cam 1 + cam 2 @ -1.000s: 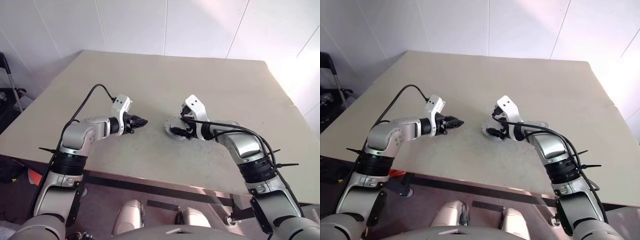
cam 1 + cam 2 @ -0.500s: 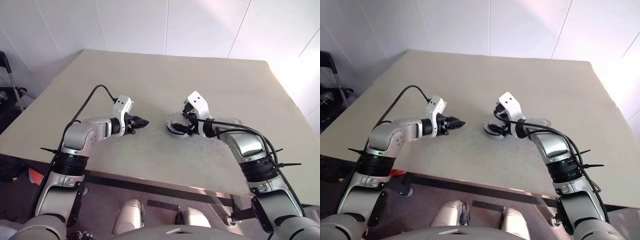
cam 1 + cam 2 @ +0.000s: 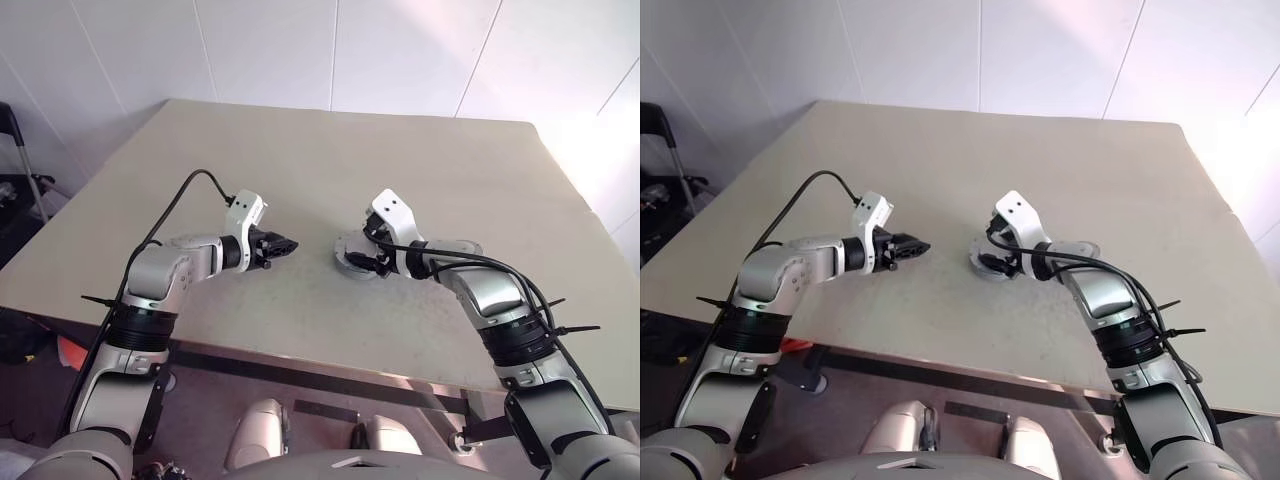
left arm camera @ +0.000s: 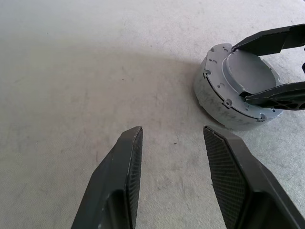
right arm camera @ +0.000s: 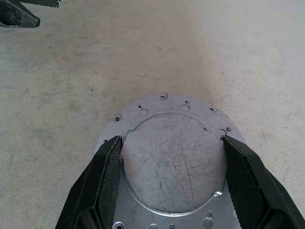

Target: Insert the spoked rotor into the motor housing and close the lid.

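Centre frame, almost nothing has changed from a second ago: the right gripper (image 3: 362,260) has only wobbled a little at the wrist and stays on the grey motor housing (image 4: 214,102). Its jaws are spread wide, clasping the lid (image 5: 171,162) by its raised round centre, and the lid looks seated, so closing seems nearly done. Left gripper (image 3: 285,245) hangs just left of it, tilted down over the surface (image 3: 300,150), jaws parted and empty.
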`<state>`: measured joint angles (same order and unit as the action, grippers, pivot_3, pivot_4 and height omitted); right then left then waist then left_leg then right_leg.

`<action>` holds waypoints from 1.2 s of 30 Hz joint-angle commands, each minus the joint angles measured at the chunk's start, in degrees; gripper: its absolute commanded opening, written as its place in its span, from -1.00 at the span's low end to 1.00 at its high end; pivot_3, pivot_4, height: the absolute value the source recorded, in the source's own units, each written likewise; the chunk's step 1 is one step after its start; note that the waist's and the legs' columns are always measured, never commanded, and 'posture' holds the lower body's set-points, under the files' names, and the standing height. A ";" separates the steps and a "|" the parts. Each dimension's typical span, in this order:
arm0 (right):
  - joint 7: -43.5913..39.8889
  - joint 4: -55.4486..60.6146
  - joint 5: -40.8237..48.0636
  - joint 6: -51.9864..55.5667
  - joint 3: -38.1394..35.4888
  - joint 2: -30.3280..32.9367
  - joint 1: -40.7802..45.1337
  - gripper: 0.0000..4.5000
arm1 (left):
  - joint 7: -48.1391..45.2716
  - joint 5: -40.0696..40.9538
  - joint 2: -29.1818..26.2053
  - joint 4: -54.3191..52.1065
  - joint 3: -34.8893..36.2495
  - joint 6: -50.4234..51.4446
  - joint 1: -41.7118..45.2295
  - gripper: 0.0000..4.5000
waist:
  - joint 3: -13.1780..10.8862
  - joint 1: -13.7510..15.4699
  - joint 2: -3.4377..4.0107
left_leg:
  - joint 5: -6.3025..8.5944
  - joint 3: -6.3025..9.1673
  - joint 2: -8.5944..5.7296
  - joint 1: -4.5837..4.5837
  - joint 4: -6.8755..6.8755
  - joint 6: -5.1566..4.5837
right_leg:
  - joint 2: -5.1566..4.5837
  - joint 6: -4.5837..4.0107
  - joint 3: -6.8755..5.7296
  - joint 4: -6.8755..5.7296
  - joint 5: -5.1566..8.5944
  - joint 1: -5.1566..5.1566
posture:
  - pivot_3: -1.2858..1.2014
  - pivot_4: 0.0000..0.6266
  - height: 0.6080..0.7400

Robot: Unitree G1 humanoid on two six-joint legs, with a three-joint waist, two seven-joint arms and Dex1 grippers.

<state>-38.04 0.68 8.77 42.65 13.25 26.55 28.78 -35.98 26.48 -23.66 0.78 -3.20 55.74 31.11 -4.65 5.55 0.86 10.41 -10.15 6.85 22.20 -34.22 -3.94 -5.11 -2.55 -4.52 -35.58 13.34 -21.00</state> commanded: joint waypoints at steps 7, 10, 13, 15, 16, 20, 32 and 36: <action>0.36 -2.67 -1.34 2.03 0.98 0.43 0.64 0.41 | 0.06 1.96 1.28 -2.12 1.51 1.44 1.31 -0.05 | 0.01 0.02 -0.01 | 0.02 0.00 0.00 -0.22 0.00 -0.02 | 0.00 0.01 0.00 0.01 0.00 0.21 | 0.03 -1.00 1.00; -0.36 -3.57 -1.10 2.27 1.36 0.59 0.34 0.41 | 0.18 2.03 1.47 -2.23 1.31 1.63 1.29 -0.05 | 0.02 0.02 -0.01 | 0.02 0.00 0.00 -0.33 0.00 -0.02 | 0.00 0.02 0.00 0.02 0.01 0.31 | 0.03 -1.00 1.00; -0.90 -4.75 -0.92 2.37 1.41 0.61 0.19 0.41 | 0.38 2.74 2.21 -2.10 1.76 2.26 1.49 -0.05 | 0.04 0.03 -0.02 | 0.02 0.01 0.00 -0.40 0.00 -0.03 | 0.00 0.12 0.00 0.03 0.07 0.38 | 0.03 -1.00 1.00; -0.99 -5.53 -1.17 2.00 1.56 0.63 0.15 0.41 | 0.73 3.43 3.22 -1.44 2.54 2.77 2.08 -0.05 | 0.06 0.03 -0.06 | 0.03 0.01 0.00 -0.40 0.00 -0.04 | 0.00 0.08 0.00 0.04 0.05 0.39 | 0.03 -1.00 1.00; -1.03 -5.78 -1.27 1.84 1.62 0.62 0.15 0.41 | 0.90 3.76 3.81 -0.91 2.95 3.03 2.49 -0.05 | 0.08 0.04 -0.09 | 0.03 0.01 0.00 -0.40 0.00 -0.04 | 0.00 0.04 0.00 0.04 0.02 0.39 | 0.03 -1.00 1.00; -1.19 -6.36 -1.43 1.55 1.76 0.61 0.46 0.41 | 1.48 5.85 7.70 4.00 5.35 3.41 5.49 -0.05 | 0.12 0.10 -0.13 | 0.03 0.01 0.00 -0.46 0.00 -0.03 | 0.00 0.04 0.00 0.04 0.02 0.45 | 0.03 -1.00 1.00; -0.82 -5.75 -1.58 1.55 1.80 0.71 1.14 0.41 | -0.39 4.54 19.00 39.88 10.96 -5.04 21.39 -0.99 | 0.15 0.11 -0.21 | 0.13 0.01 -0.01 -0.77 0.06 -0.19 | 0.00 0.44 0.00 0.45 0.23 0.89 | 0.03 -1.00 1.00; -0.46 -5.07 -1.62 1.79 1.51 0.70 0.80 0.41 | -2.40 1.57 20.57 46.62 8.69 -6.33 23.98 -0.99 | 0.14 0.07 -0.22 | 0.14 0.01 0.00 -0.75 0.14 -0.21 | 0.00 0.24 -0.02 0.52 0.11 0.87 | 0.03 -1.00 1.00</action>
<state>-39.66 -3.07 8.96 42.99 14.16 26.64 30.48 -36.77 29.33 -3.41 46.12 6.58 50.49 53.16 -4.51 5.62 0.65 10.55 -10.14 6.85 21.45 -34.06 -4.16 -5.11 -2.30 -4.54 -35.04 13.45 -20.13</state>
